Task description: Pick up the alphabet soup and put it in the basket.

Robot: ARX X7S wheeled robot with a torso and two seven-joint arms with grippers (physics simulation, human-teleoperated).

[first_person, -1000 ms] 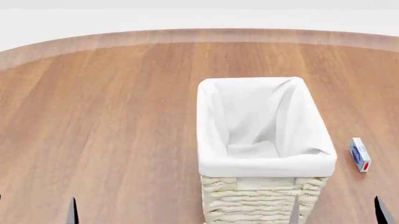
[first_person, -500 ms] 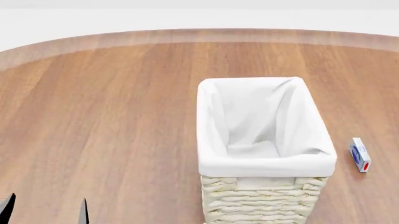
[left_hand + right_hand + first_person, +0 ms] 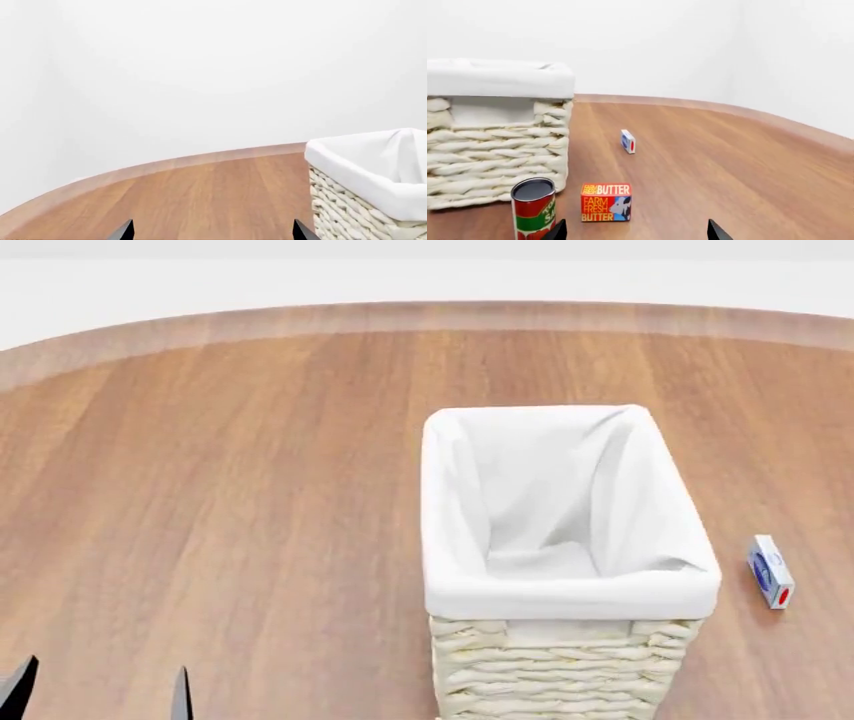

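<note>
The alphabet soup is not in any view. The basket (image 3: 574, 597), cream woven with a white cloth lining, stands upright and empty at the middle of the wooden table. It also shows in the left wrist view (image 3: 363, 187) and the right wrist view (image 3: 494, 135). My left gripper (image 3: 103, 697) is open and empty at the head view's lower left, well left of the basket; its tips (image 3: 212, 234) stand wide apart over bare wood. My right gripper (image 3: 636, 234) is open and empty, out of the head view, low beside the basket.
A red-and-green can with a dark top (image 3: 534, 207) stands close to the right gripper by the basket's corner. A butter box (image 3: 606, 202) stands next to it. A small blue-and-white box (image 3: 770, 572) lies right of the basket, also in the right wrist view (image 3: 628, 141).
The right gripper's tips have dropped out of the head view's lower edge. The left gripper has shifted slightly right, and both its tips now show.
</note>
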